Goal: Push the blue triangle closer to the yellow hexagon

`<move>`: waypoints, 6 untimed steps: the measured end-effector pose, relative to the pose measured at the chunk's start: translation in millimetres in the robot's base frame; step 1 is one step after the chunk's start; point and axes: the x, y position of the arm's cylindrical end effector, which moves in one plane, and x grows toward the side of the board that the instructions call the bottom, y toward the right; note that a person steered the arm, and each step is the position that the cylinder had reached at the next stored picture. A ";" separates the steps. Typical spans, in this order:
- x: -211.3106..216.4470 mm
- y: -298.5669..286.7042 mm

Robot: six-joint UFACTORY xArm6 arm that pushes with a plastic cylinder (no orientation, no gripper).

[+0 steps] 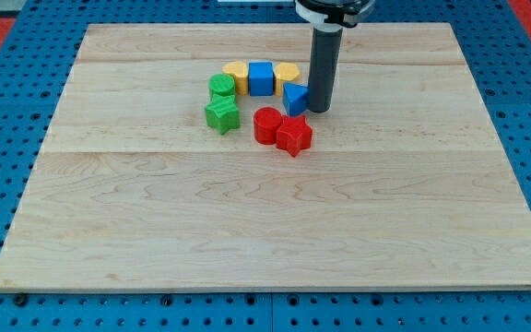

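The blue triangle [294, 98] lies on the wooden board [275, 221] above the middle. My tip [320, 111] stands right against the triangle's right side. A yellow hexagon [287, 73] lies just above the triangle, to the right of a blue cube [261, 78]. Another yellow block [237, 73] lies to the left of the cube; I cannot tell its exact shape.
A red round block [267, 125] and a red star-like block [294, 136] lie just below the triangle. Two green blocks [221, 88] [222, 115] lie to the left. The board rests on a blue perforated base [7, 111].
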 end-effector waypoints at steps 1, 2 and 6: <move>0.0 3.7; 30.8 56.1; 48.4 9.5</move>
